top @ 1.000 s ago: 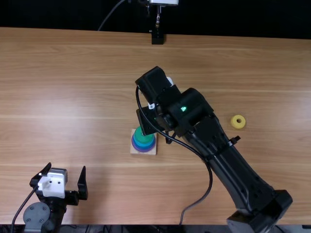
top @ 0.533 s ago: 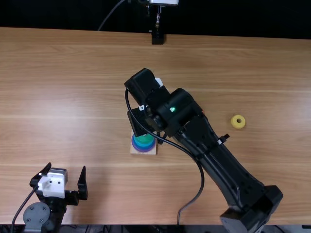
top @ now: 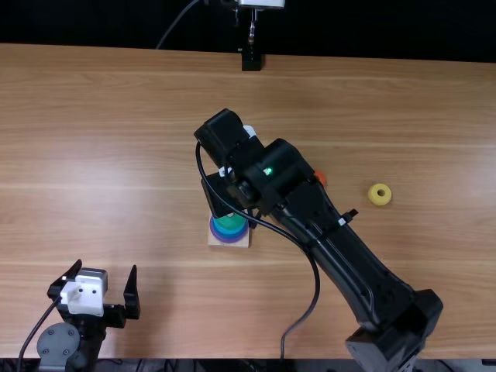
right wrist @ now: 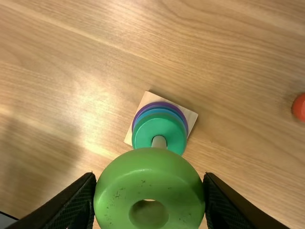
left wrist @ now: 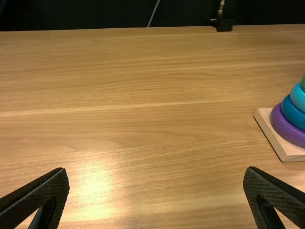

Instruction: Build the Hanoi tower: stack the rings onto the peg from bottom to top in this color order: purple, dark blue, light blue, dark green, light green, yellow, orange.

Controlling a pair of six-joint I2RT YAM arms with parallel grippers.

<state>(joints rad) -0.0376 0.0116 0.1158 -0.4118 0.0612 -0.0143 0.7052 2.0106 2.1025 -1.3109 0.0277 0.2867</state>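
While the table [top: 116, 155] spreads beneath, the left gripper [top: 106, 269] has its fingers apart and the right gripper [top: 220, 197], near the stack [top: 229, 231], has its fingers clamped on the light green ring [right wrist: 147, 171]; the yellow ring [top: 380, 200] and orange ring [top: 321, 178] lie apart

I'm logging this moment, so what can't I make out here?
- Light green ring: top view, hidden by the right arm; right wrist view, cut by the edge.
- Orange ring: top view, partly behind that arm; right wrist view, edge-cut.
- Ring stack: left wrist view, cut by the edge.
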